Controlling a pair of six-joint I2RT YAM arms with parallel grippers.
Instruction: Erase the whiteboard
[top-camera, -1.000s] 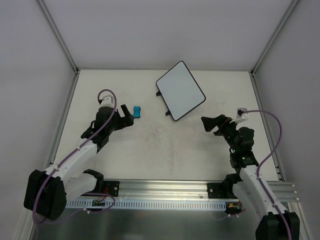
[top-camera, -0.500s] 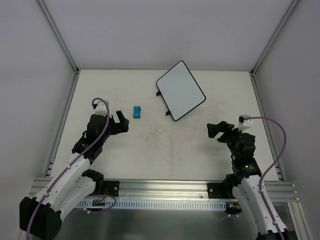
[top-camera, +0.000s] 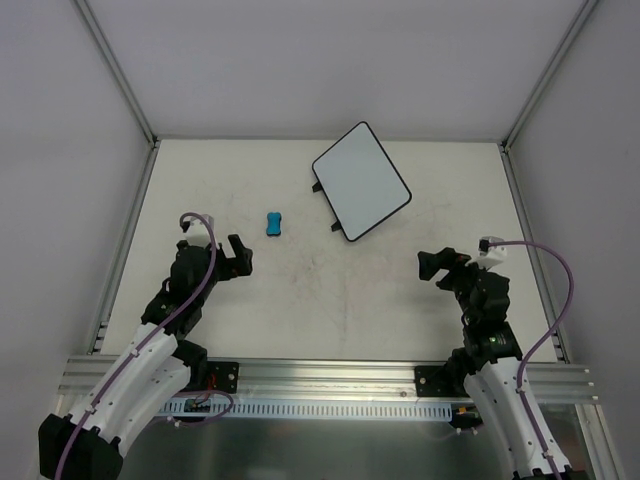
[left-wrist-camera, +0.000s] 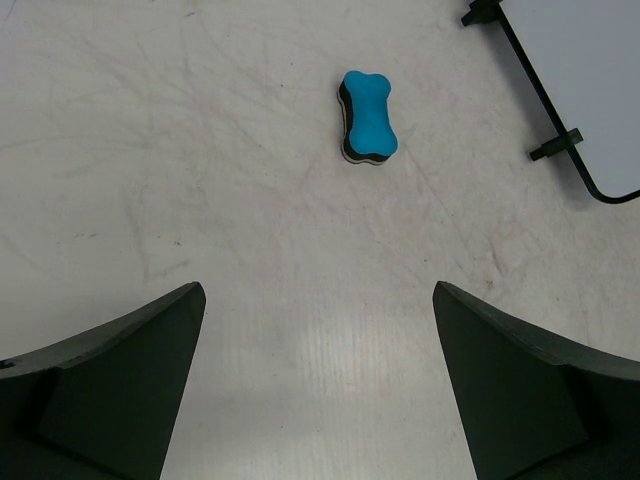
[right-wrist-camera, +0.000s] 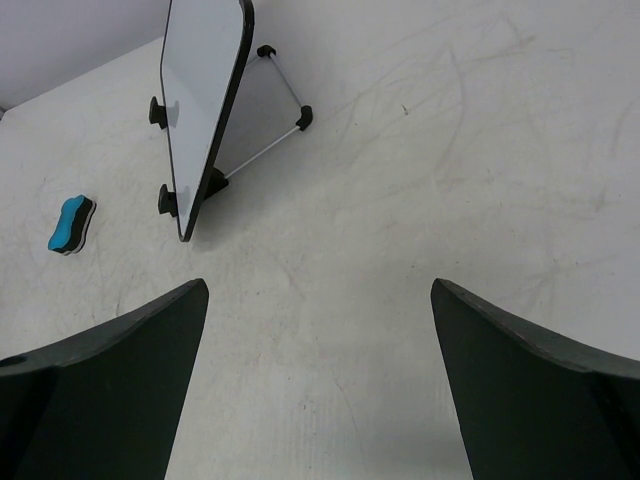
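Observation:
The whiteboard (top-camera: 362, 182) stands tilted at the back middle of the table, its white face blank inside a black frame. It also shows at the top right of the left wrist view (left-wrist-camera: 590, 60) and edge-on, propped on its wire stand, in the right wrist view (right-wrist-camera: 200, 90). The blue bone-shaped eraser (top-camera: 273, 224) lies on the table left of the board (left-wrist-camera: 368, 115) (right-wrist-camera: 72, 225). My left gripper (top-camera: 238, 258) is open and empty, near-left of the eraser (left-wrist-camera: 318, 290). My right gripper (top-camera: 432, 265) is open and empty, near-right of the board (right-wrist-camera: 319, 285).
The table (top-camera: 330, 300) is off-white with faint scuff marks. Metal frame posts rise at the back corners (top-camera: 150, 135), and grey walls close in the sides and back. A slotted rail (top-camera: 320, 405) runs along the near edge between the arm bases.
Both arms have drawn back toward the near edge. The left gripper has moved away from the eraser, which stays on the table. The board has not moved.

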